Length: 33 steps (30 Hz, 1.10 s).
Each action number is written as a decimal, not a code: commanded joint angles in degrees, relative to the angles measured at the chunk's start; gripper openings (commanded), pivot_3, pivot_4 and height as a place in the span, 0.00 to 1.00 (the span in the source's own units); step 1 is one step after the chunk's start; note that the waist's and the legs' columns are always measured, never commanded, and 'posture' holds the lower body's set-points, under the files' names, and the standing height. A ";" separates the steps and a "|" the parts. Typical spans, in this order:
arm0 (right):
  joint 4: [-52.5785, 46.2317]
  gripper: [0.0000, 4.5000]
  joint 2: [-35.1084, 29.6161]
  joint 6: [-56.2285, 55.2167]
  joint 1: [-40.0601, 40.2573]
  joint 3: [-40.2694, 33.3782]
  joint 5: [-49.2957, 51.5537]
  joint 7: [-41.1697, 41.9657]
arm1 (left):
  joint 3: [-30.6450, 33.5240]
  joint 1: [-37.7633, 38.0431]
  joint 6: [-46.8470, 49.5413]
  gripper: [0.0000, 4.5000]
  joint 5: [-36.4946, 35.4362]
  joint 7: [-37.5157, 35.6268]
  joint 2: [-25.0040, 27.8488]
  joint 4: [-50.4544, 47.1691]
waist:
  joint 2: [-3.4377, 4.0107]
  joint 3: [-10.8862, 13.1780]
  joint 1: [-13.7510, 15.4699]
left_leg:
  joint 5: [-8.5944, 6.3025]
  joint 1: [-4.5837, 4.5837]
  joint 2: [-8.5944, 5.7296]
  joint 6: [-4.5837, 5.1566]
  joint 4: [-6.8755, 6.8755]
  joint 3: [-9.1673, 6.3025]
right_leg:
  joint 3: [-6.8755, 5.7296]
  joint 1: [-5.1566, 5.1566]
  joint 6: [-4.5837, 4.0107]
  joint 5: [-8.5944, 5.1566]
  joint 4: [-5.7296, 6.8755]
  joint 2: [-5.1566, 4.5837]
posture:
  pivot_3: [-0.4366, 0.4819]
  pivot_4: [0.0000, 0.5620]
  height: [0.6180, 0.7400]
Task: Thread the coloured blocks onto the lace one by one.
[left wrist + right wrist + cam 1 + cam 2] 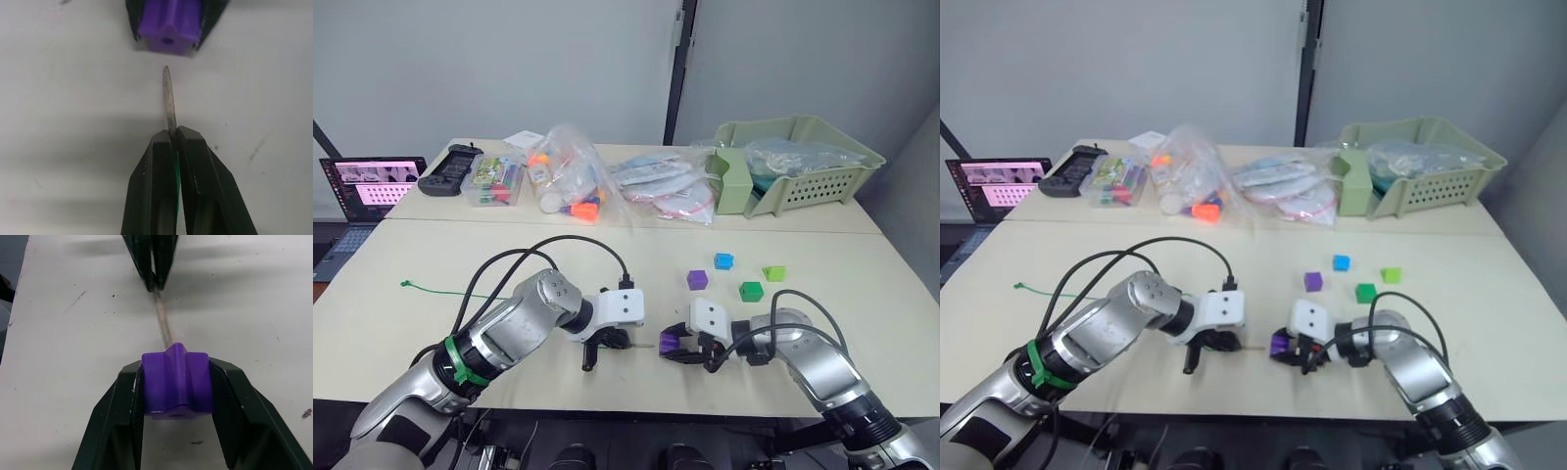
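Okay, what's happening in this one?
The left gripper pinches the lace just behind its stiff pale tip. The right gripper holds a purple block, its hole facing that tip. The tip is short of the hole, nothing threaded. Four more blocks wait on the table.

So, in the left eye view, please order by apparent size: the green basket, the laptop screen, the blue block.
1. green basket, clearly largest.
2. laptop screen.
3. blue block, smallest.

L tool [174, 147] pinched tight; R tool [176, 382] clamped; tips facing, near.
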 commanded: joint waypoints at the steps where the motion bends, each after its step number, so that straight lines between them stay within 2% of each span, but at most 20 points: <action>1: 0.27 0.31 -0.80 -0.21 0.61 -0.68 -0.75 -0.64 | 0.48 -0.25 -0.44 0.00 -0.59 -0.07 0.06 -2.32 | 0.00 0.00 0.09 | 0.00 0.00 0.00 0.00 0.01 0.00 | 0.00 0.01 0.00 0.00 -0.01 0.00 | 0.48 0.27 1.00; 33: -1.46 0.31 -1.08 -1.20 0.28 2.43 -1.65 1.66 | -0.49 -3.04 -1.65 0.00 -0.07 1.22 -1.66 -1.87 | 0.00 0.00 0.05 | 0.00 -0.01 -0.01 0.00 0.02 0.00 | -0.01 0.00 0.00 0.00 -0.01 0.01 | 0.48 0.27 1.00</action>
